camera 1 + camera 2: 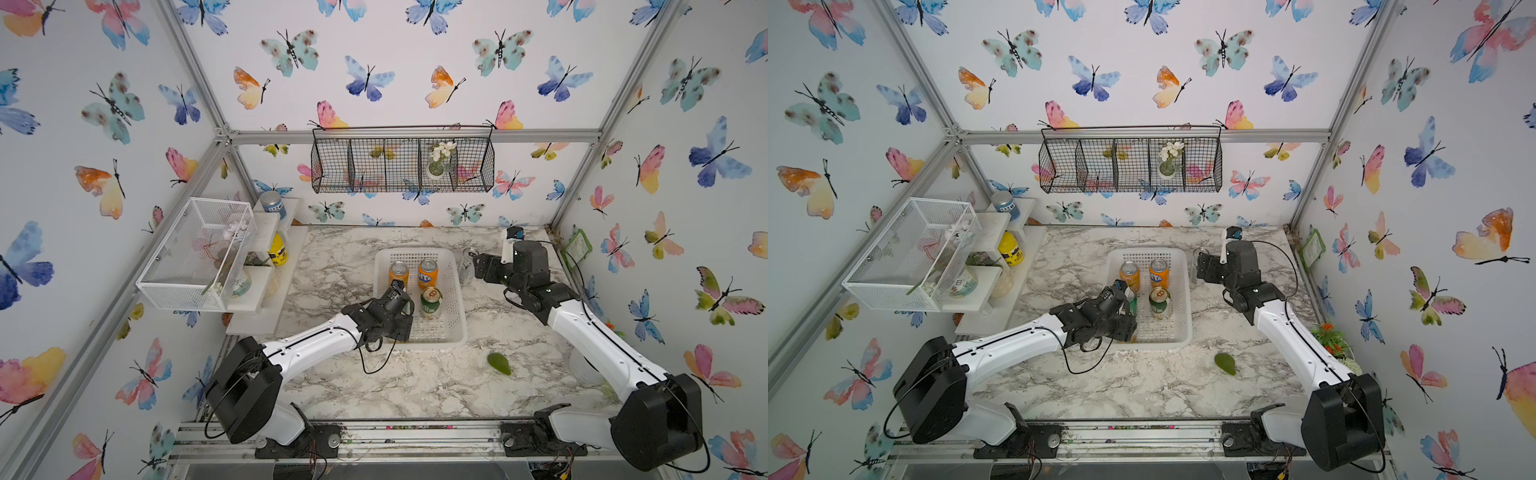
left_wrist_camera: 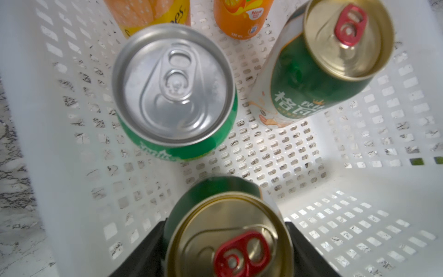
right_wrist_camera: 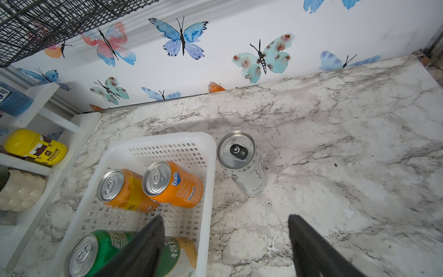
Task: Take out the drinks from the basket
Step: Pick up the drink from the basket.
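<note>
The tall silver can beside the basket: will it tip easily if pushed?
Probably: the silver can stands upright, tall and narrow, so a high push may topple it. Once down, its round body would likely roll on the smooth table. Its bare metal may be slippery.

Both top views look down from high above the front edge onto the whole table (image 1: 374, 386), facing the back wall (image 1: 415, 83) — nearly the same picture. The left wrist camera looks steeply down into the basket (image 2: 359, 191), very near. The right wrist camera looks slantwise from farther off — basket's far end, silver can (image 3: 242, 172), back wall. The basket shows in every view.
</note>
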Robot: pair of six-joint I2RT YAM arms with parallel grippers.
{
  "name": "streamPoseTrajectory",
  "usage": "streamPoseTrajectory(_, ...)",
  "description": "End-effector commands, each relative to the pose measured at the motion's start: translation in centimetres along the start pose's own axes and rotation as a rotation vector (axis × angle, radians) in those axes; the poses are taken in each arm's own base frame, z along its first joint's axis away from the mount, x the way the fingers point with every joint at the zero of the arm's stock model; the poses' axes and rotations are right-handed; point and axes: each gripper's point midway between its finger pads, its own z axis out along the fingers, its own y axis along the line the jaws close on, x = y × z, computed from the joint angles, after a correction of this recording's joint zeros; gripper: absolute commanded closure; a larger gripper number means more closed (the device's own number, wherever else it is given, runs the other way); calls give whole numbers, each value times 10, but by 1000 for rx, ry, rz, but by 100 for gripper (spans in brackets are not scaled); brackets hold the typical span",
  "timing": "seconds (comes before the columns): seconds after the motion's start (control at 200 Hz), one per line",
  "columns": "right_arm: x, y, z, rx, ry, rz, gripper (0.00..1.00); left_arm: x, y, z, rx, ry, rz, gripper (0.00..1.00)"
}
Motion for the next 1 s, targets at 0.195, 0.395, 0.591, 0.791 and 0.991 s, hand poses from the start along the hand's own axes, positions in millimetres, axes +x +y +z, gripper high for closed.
streamPoseTrajectory(0.195, 2, -3, 1, 19, -10, -12, 16, -23, -8, -31, 31, -43, -17, 43)
streamPoseTrajectory(0.395, 2, -4, 2, 23, -10, -12, 16, -55, -15, -72, 47, -114, -25, 42)
streamPoseTrajectory(0.591, 3, -4, 4, 24, -7, -10, 16, -100, -14, -128, 46, -273, -32, 40)
streamPoseTrajectory(0.791, 2, -5, 5, 28, -7, -9, 16, -150, 43, -155, -61, -386, -129, 39)
streamPoseTrajectory(0.991, 2, -5, 5, 28, -9, -9, 16, -181, 113, -139, -165, -439, -251, 39)
